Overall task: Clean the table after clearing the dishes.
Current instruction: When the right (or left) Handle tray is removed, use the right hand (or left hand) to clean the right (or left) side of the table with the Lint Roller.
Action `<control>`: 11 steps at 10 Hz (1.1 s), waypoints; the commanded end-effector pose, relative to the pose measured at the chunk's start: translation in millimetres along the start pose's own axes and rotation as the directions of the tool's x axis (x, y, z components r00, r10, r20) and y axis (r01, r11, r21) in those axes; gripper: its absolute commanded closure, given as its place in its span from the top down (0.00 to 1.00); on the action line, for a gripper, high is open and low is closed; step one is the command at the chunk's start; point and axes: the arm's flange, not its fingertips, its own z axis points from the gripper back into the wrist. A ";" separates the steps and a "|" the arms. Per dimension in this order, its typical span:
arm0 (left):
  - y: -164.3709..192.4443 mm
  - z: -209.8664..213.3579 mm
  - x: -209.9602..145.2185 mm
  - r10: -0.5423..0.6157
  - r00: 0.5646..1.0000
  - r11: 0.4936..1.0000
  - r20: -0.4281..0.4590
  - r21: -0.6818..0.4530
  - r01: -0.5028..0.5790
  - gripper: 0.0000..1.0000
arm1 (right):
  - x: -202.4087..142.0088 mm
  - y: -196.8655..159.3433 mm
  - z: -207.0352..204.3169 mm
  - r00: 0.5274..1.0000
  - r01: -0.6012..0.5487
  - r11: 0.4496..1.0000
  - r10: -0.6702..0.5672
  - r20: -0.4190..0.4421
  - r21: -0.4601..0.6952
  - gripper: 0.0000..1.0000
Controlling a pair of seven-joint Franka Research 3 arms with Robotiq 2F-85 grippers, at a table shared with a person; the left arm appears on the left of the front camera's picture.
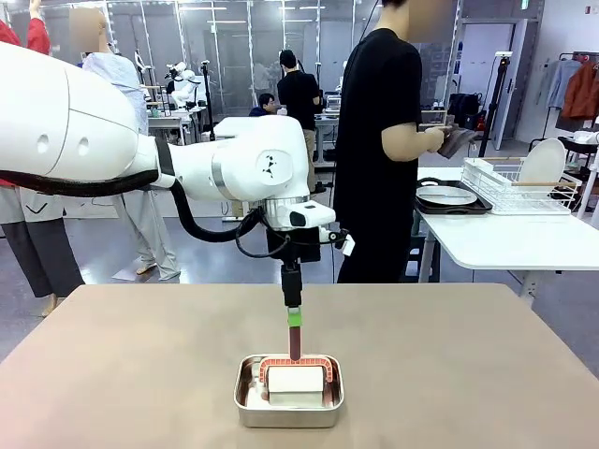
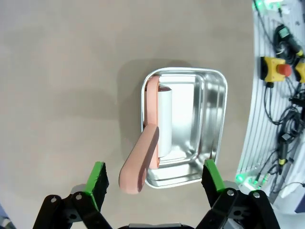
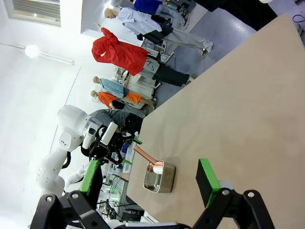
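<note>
Fingers (image 2: 97,183) of the left gripper (image 2: 155,180) stand spread wide, clamping nothing. Directly below it a steel pan (image 2: 209,119) sits on the beige worktop (image 2: 71,71). A lint roller (image 2: 164,119) lies in the pan with its white roll flat. Its pink handle (image 2: 139,167) rises to fingertip level, in the gap between the pads, nearer one pad and apart from both. The right gripper (image 3: 148,171) is also wide open and empty, with bare worktop ahead of it and the pan farther off. Well beyond the left gripper and off to its right, a white plate (image 1: 447,195) lies on a dark tray (image 1: 432,208) on a white side table (image 1: 505,243). Another plate (image 1: 543,161) stands on edge in a wire rack (image 1: 496,182). A person in black (image 1: 379,140) stands past the worktop's far edge.
</note>
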 end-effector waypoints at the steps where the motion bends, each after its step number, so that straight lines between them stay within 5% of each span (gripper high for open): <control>1: 0.3 -19.5 -7.2 0.023 1.000 0.999 -0.008 0.023 -0.023 1.00 | -1.0 2.1 1.3 1.000 -0.008 1.000 0.008 -0.005 0.008 1.00; 7: 2.2 -31.0 -1.8 0.001 1.000 1.000 0.017 0.022 -0.002 0.98 | -1.0 2.1 1.3 1.000 -0.008 1.000 0.008 -0.005 0.008 1.00; 9: 5.2 -23.3 2.6 -0.008 1.000 0.999 -0.006 0.036 0.008 0.90 | -1.0 2.1 1.3 1.000 -0.008 1.000 0.008 -0.005 0.008 1.00; 11: 6.0 -23.7 1.3 -0.001 1.000 1.000 -0.021 0.024 0.001 0.71 | -1.0 2.1 1.3 1.000 -0.008 1.000 0.008 -0.005 0.008 1.00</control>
